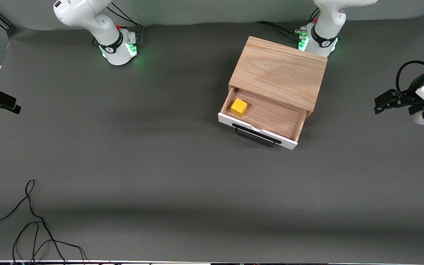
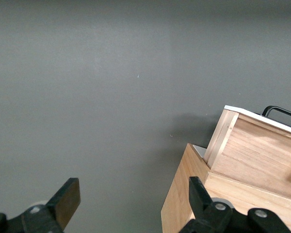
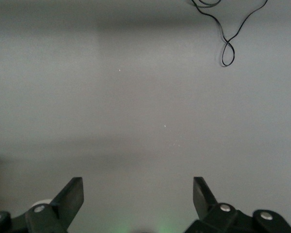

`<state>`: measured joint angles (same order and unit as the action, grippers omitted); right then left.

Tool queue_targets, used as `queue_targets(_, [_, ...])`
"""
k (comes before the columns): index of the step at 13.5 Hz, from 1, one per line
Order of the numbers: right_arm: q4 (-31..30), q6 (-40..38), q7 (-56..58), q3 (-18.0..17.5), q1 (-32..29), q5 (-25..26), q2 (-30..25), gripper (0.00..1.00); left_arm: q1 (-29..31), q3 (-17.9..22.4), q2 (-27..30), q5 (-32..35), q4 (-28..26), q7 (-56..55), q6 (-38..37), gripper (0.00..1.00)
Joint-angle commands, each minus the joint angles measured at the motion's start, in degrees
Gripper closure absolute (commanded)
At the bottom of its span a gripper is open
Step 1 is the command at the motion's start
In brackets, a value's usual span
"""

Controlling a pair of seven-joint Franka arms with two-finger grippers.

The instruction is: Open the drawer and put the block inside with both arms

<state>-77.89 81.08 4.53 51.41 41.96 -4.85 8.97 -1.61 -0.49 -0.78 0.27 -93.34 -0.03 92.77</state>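
The light oak box [image 1: 278,71] stands on the grey table close to the left arm's base. Its drawer [image 1: 271,116] is pulled out toward the front camera, with the white front panel [image 1: 256,129] and black handle [image 1: 256,137] leading. The yellow block [image 1: 239,107] lies in the drawer, in the corner toward the right arm's end. My left gripper [image 1: 383,104] is open and empty, up in the air at the left arm's end; its wrist view [image 2: 134,194] shows the box [image 2: 184,194] and drawer [image 2: 262,145]. My right gripper [image 1: 11,105] is open and empty at the right arm's end, over bare table [image 3: 138,191].
A loose black cable [image 1: 31,221] lies on the table near the front camera at the right arm's end; it also shows in the right wrist view [image 3: 228,43]. The two green-lit arm bases [image 1: 120,48] stand along the table's edge farthest from the front camera.
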Motion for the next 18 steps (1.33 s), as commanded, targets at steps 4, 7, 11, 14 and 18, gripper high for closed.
queue_targets(4, [0.01, 0.48, 1.09, -12.67, -13.15, -0.95, -1.23, 0.00, -0.06, 0.05, 0.43, 0.08, 0.44, 0.91, -1.10, 0.00])
queue_targets(7, [0.02, 0.39, 0.74, -31.15, -30.14, -0.51, -2.29, 0.00, -0.06, 0.05, 0.43, 0.08, 0.44, 0.91, -1.10, 0.00])
queue_targets(11, [-0.68, 0.39, 0.56, -43.05, -42.04, -0.34, -3.60, 0.00, -0.06, 0.05, 0.43, 0.08, 0.44, 0.91, -1.10, 0.00])
queue_targets(14, [-7.34, 1.18, 0.65, -43.76, -42.57, 0.80, -8.08, 0.00, -0.06, 0.05, 0.43, 0.08, 0.44, 0.91, -1.10, 0.00])
queue_targets(18, [-8.33, 1.80, 0.83, -47.19, -44.95, 1.51, -8.79, 0.00, -0.06, -0.04, 0.43, 0.08, 0.53, 0.91, -1.01, 0.00])
